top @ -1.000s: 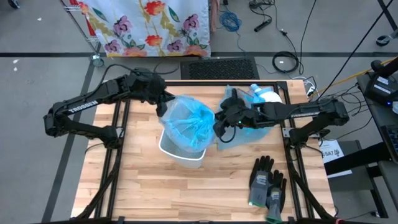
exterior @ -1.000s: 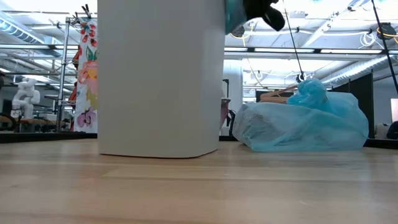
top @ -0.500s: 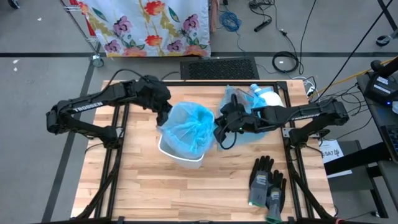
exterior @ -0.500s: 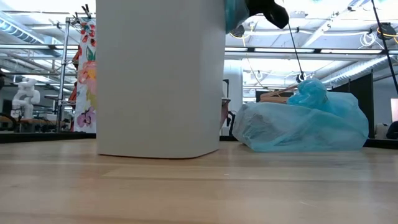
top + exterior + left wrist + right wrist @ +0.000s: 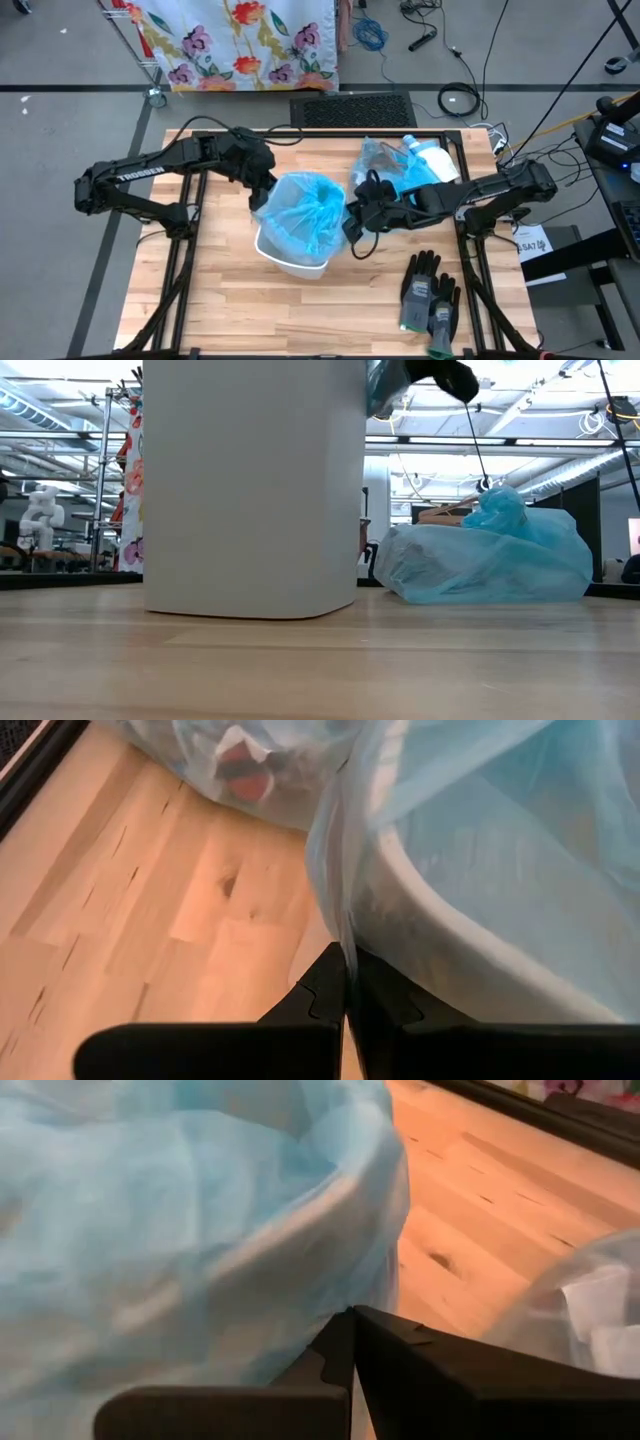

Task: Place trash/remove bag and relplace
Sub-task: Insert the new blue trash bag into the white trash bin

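Trash sits tied in the full bag (image 5: 398,180) behind the bin (image 5: 292,255). Both grippers — left (image 5: 347,982), right (image 5: 352,1342) — are pinched on the fresh liner (image 5: 303,205) at opposite rim sides; ideally they pull evenly outward and down, without tearing — or tipping the bin.

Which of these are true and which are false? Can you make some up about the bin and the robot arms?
1. Both tools pinch the new blue bag on the white bin: left tool, right tool. True.
2. The gloves lie inside the bin. False, they lie on the table.
3. A full tied bag sits beside the bin. True.
4. The bin lies tipped over. False, it stands upright.
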Motion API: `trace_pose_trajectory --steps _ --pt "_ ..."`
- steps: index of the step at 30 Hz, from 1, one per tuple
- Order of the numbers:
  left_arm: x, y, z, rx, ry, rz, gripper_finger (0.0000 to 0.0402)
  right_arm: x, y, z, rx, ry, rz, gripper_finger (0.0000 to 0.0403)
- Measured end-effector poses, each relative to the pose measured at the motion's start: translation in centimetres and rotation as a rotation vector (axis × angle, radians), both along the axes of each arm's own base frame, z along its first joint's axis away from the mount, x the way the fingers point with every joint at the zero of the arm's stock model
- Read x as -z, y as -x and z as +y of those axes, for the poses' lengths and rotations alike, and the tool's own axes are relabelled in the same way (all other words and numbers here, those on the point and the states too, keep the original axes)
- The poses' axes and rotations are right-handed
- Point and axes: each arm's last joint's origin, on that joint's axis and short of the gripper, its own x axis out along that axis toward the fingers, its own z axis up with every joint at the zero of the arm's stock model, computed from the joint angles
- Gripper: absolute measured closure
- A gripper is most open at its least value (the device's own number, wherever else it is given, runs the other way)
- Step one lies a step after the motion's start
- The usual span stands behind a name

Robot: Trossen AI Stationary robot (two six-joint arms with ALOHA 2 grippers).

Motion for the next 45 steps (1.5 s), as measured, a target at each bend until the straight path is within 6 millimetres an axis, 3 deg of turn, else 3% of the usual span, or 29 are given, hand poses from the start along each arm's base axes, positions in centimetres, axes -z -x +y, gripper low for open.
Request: trace_pose_trajectory --steps 11,24,34,45 --pt "0.0 -0.1 -0.2 0.031 0.069 -0.010 0.0372 -1.2 1.2 0.9 -0.005 -0.007 -0.052 0.0403" --pt "-0.3 0.1 -0.2 -0.012 0.097 0.021 0.0233 -1.2 1.2 0.9 0.001 0.015 -0.052 0.0403" --pt "-3.2 2.2 -0.5 -0.009 0.025 -0.007 0.0228 -1.4 1.7 0.8 0.024 0.016 -0.048 0.0403" --pt "-4.9 5.4 -1.4 -0.047 -0.021 -0.066 0.0228 -3.3 4.3 2.2 0.080 0.013 -0.154 0.0403"
